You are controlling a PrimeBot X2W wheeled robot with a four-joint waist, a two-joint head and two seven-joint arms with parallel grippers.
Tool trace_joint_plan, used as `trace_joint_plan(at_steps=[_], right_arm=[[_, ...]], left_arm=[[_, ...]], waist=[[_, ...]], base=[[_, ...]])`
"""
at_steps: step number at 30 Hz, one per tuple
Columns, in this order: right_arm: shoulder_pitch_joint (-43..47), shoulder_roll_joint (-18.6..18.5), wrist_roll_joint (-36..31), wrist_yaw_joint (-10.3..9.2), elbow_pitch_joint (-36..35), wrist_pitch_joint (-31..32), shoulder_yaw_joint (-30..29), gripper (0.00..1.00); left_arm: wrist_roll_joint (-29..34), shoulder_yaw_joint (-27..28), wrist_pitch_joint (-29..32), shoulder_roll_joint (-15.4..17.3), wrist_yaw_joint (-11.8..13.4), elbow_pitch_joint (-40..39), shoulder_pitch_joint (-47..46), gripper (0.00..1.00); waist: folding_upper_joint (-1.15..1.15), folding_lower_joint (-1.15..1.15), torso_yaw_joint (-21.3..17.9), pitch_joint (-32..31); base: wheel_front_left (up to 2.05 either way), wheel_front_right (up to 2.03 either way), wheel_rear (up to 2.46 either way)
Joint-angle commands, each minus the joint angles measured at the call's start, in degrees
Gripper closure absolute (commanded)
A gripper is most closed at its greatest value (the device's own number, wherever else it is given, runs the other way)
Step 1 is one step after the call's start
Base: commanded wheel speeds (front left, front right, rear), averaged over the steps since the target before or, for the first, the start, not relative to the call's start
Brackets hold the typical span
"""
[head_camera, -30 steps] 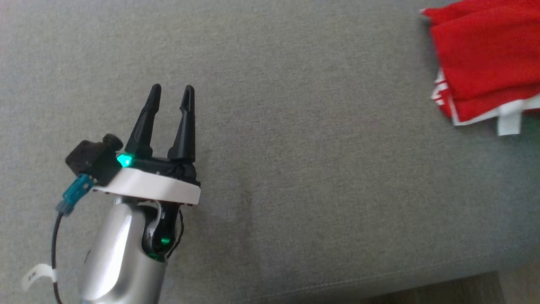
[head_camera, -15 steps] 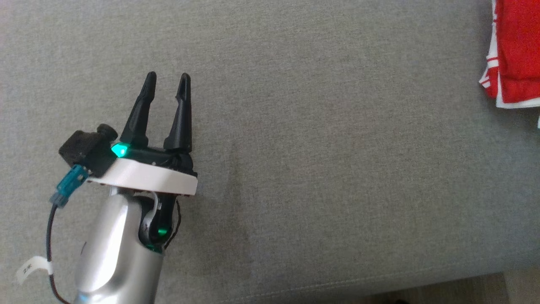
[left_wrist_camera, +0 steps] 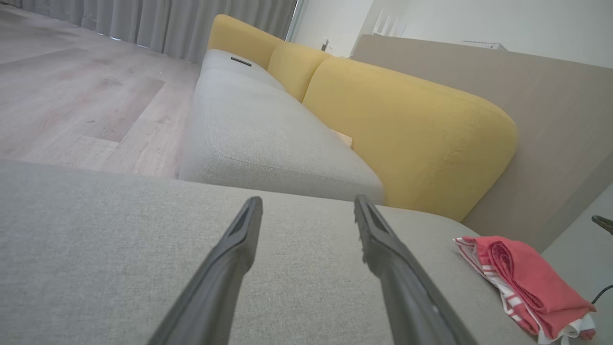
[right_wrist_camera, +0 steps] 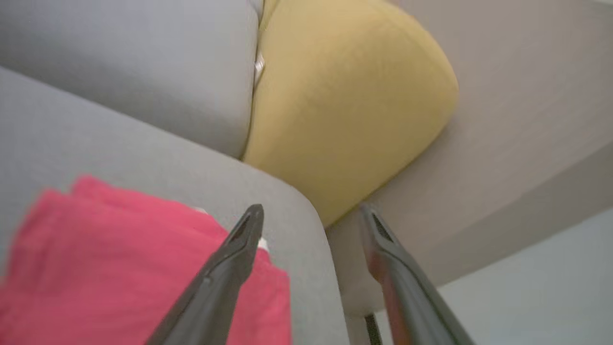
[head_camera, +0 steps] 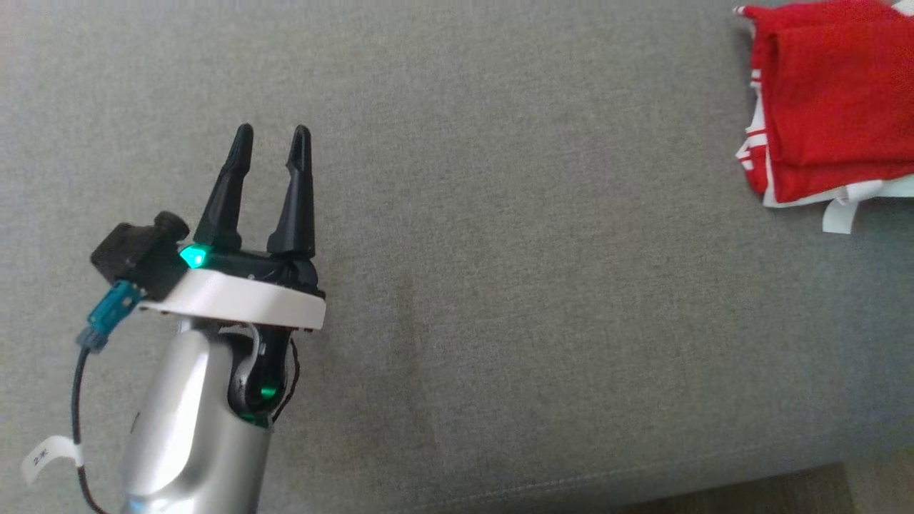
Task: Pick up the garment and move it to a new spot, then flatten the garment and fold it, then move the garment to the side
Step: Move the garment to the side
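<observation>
Left gripper (head_camera: pixel 273 132) and right gripper (right_wrist_camera: pixel 311 211), both spread wide, both empty.
Folded red garment (head_camera: pixel 828 107) at 2 o'clock on grey sofa cushion (head_camera: pixel 535 250), well apart from left gripper, near right gripper.

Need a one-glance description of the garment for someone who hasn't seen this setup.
Start at the grey sofa seat in front of the yellow back cushions. Toward its right corner lies the garment, folded into a small stack. It is bright red with white trim, against grey and yellow upholstery all round.
</observation>
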Motion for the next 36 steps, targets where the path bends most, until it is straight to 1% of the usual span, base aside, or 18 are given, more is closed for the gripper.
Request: trace_joint_plan(at_steps=[1, 3, 8, 9, 10, 11, 12, 14, 15, 18, 22, 25, 27, 30, 33, 36], right_arm=[[1.22, 0.87, 1.03, -0.05, -4.54, -0.87, 0.10, 0.00], [2.21, 3.44, 2.31, -0.05, -7.69, -1.65, 0.74, 0.00], [5.20, 11.20, 6.70, -0.05, -15.09, -3.96, 2.26, 0.00], [7.00, 14.84, 8.54, -0.05, -17.26, -4.95, 2.38, 0.00], [8.07, 16.63, 9.33, -0.05, -18.24, -5.66, 2.36, 0.00], [8.07, 16.63, 9.33, -0.05, -18.24, -5.66, 2.36, 0.00], [10.58, 20.08, 10.59, -0.05, -19.84, -7.21, 2.50, 0.00], [13.26, 23.17, 11.39, -0.05, -20.85, -8.94, 2.59, 0.00], [13.26, 23.17, 11.39, -0.05, -20.85, -8.94, 2.59, 0.00], [16.99, 26.76, 13.17, -0.05, -21.11, -11.96, 2.01, 0.00], [20.96, 28.92, 16.16, -0.05, -19.02, -15.82, 2.31, 0.00], [23.94, 29.40, 17.85, -0.05, -17.46, -18.24, 1.82, 0.00], [25.98, 29.48, 19.85, -0.05, -16.79, -19.39, 2.70, 0.00], [28.82, 29.50, 23.12, -0.05, -16.32, -20.52, 3.94, 0.00], [31.10, 29.51, 24.20, -0.05, -16.53, -20.99, 4.79, 0.00], [32.67, 29.51, 23.60, -0.05, -16.84, -21.15, 5.27, 0.00]], left_arm=[[-0.03, 2.14, -0.29, 0.67, -0.29, -1.69, -0.56, 0.00], [-0.12, 2.52, -0.29, 0.67, -0.29, -1.80, -0.08, 0.00], [-0.27, 3.95, -0.29, 0.67, -0.22, -2.44, 1.29, 0.00], [-0.50, 4.73, -0.29, 0.67, -0.11, -2.69, 2.01, 0.00], [-0.62, 5.07, -0.29, 0.67, -0.05, -2.79, 2.47, 0.00], [-0.62, 5.07, -0.29, 0.67, -0.05, -2.79, 2.47, 0.00], [-0.88, 5.45, -0.29, 0.67, 0.03, -2.83, 3.64, 0.00], [-1.07, 5.60, -0.29, 0.67, 0.24, -2.64, 5.04, 0.00], [-1.07, 5.60, -0.29, 0.67, 0.24, -2.64, 5.04, 0.00], [-1.14, 5.56, -0.29, 0.67, 0.55, -2.71, 7.27, 0.00], [-2.08, 5.30, -0.29, 0.67, 1.53, -2.81, 10.44, 0.00], [-2.44, 4.54, -0.29, 0.67, 2.26, -2.94, 12.61, 0.00], [-2.43, 3.85, -0.29, 0.67, 2.65, -3.18, 14.21, 0.00], [-2.55, 3.17, -0.29, 0.67, 3.26, -3.39, 16.52, 0.00], [-3.24, 2.98, -0.29, 0.67, 4.52, -3.61, 18.16, 0.00], [-3.87, 3.64, -0.29, 0.67, 6.04, -4.49, 18.95, 0.00]], waist=[[0.00, 0.00, -0.21, -1.84], [0.00, 0.00, -0.19, -3.30], [0.00, 0.00, 0.19, -6.86], [0.00, 0.00, 0.41, -8.29], [0.00, 0.00, 0.55, -9.11], [0.00, 0.00, 0.55, -9.11], [0.00, 0.00, 0.77, -10.62], [0.00, 0.00, 0.99, -12.09], [0.00, 0.00, 0.99, -12.09], [0.00, 0.00, 1.24, -13.93], [0.00, 0.00, 1.46, -15.84], [0.00, 0.00, 1.76, -17.37], [0.00, 0.00, 1.86, -18.32], [0.00, 0.00, 1.83, -19.77], [0.00, 0.00, 1.80, -20.58], [0.00, 0.00, 1.80, -21.00]], base=[[0.00, 0.00, 0.00], [0.00, 0.00, 0.00], [0.00, 0.00, 0.00], [0.00, 0.00, 0.00], [0.00, 0.00, 0.00], [0.00, 0.00, 0.00], [0.00, 0.00, 0.00], [0.00, 0.00, 0.00], [0.00, 0.00, 0.00], [0.00, 0.00, 0.00], [0.00, 0.00, 0.00], [0.00, 0.00, 0.00], [0.00, 0.00, 0.00], [0.00, 0.00, 0.00], [0.00, 0.00, 0.00], [0.00, 0.00, 0.00]])
